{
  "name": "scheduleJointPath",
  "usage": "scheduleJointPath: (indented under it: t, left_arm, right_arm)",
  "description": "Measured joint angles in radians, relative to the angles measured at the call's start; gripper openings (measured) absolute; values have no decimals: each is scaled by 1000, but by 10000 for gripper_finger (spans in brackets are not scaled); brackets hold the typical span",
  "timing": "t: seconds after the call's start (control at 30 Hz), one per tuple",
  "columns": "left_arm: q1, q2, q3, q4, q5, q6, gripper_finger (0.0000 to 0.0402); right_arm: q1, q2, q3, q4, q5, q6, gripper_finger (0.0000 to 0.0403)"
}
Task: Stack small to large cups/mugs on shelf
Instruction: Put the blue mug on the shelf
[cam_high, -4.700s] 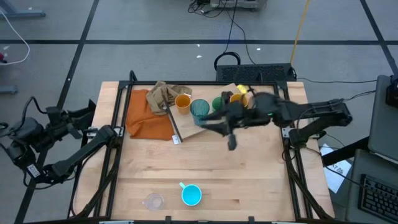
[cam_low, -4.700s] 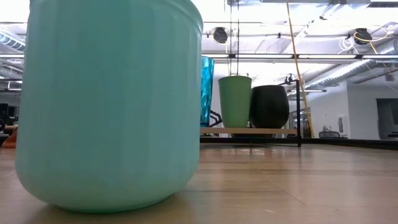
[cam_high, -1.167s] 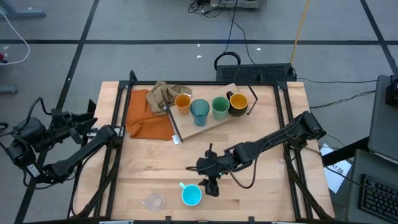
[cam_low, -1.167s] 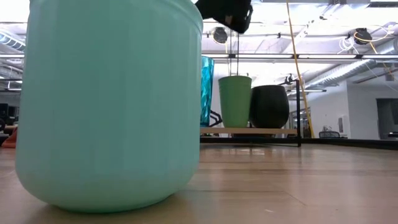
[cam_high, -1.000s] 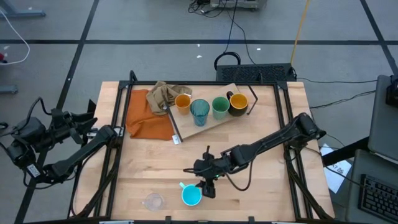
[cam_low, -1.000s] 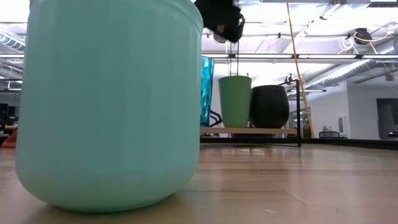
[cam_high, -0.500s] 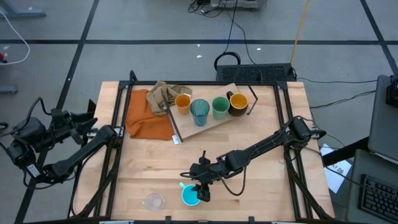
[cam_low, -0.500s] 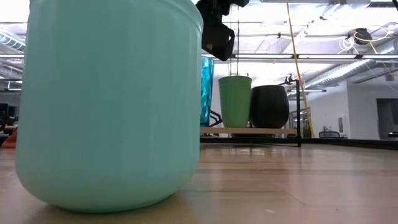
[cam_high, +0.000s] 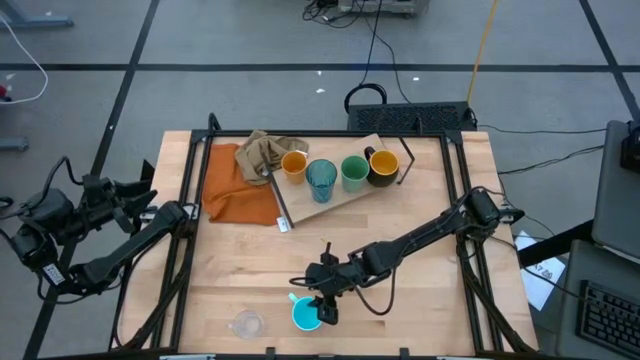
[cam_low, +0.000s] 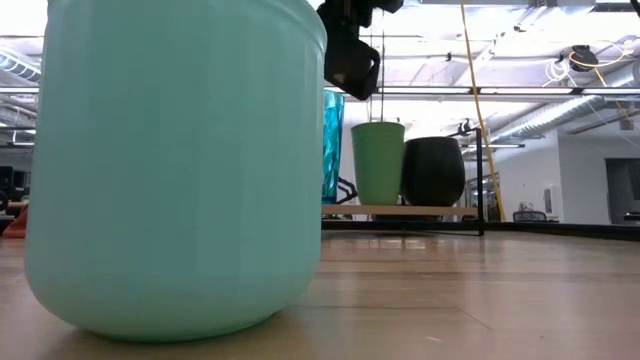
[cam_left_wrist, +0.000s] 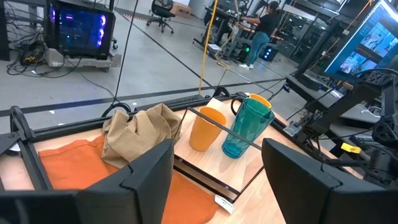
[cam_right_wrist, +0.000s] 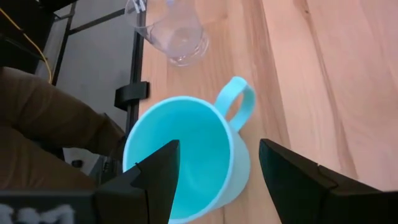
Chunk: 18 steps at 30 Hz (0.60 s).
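Observation:
The light-blue mug (cam_high: 307, 315) stands upright near the table's near edge, its handle (cam_right_wrist: 239, 102) turned away from my right gripper. The right gripper (cam_right_wrist: 217, 152) is open just above the mug; one finger (cam_right_wrist: 158, 171) is over the mug's mouth, the other (cam_right_wrist: 289, 174) outside its wall. A clear glass (cam_high: 246, 323) stands to the mug's left. On the shelf (cam_high: 345, 197) at the far side stand the orange cup (cam_high: 294, 163), teal tumbler (cam_high: 321, 178), green cup (cam_high: 353, 172) and black mug (cam_high: 382, 165). My left gripper (cam_left_wrist: 217, 162) waits open off the table's left edge.
An orange cloth (cam_high: 240, 190) with a crumpled tan cloth (cam_high: 265, 153) on it lies left of the shelf. Black frame rails run along the table's left and right edges. Bare wood lies between the shelf and the mug.
My right gripper has sunk a long way and moved toward the table's near edge, closing in on the light-blue mug, then held still. Its fingers have opened wider. The mug has not moved.

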<state>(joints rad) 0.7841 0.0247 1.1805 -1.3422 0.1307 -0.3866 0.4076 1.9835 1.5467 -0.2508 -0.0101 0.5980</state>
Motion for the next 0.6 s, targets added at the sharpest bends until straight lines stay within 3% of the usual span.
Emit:
scheduleJointPath:
  t: [0.3,0.6]
  left_arm:
    - [-1,0,0,0,1,-11,243]
    - [0,0,0,0,6,-15,243]
  right_arm:
    - [20,73,-1,116,-49,53,212]
    - [13,79,0,112,-64,59,212]
